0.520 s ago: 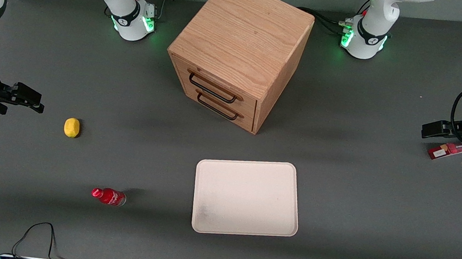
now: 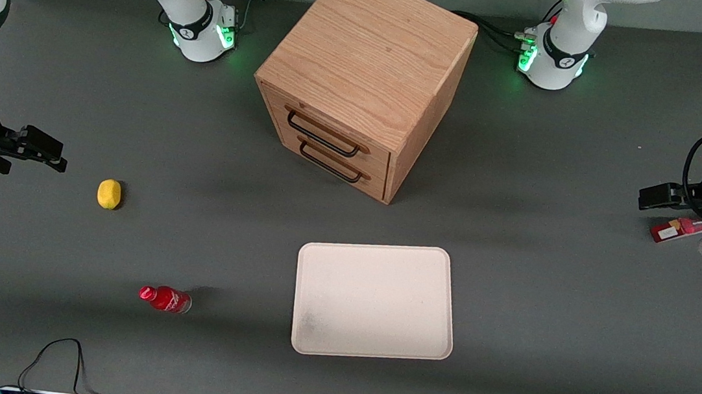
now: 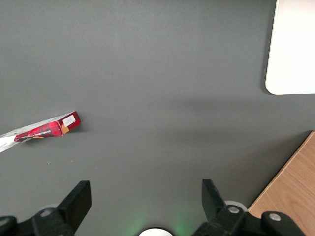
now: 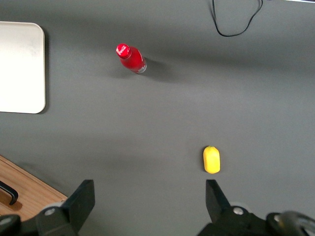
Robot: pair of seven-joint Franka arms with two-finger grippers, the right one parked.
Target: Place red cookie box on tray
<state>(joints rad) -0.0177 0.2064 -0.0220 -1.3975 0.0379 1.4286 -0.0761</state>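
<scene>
Near the red cookie box (image 3: 55,127), tool (image 3: 145,199) gapes.

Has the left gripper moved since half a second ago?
Yes, slightly: the gripper, fingers open and empty, shifted a little toward the wooden cabinet, above the red cookie box.

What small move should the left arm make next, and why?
Probably bring the hand over the red cookie box and lower it. Its fingers are open with nothing between them, the box lies flat on the table at the working arm's end, and the tray has nothing on it.
</scene>
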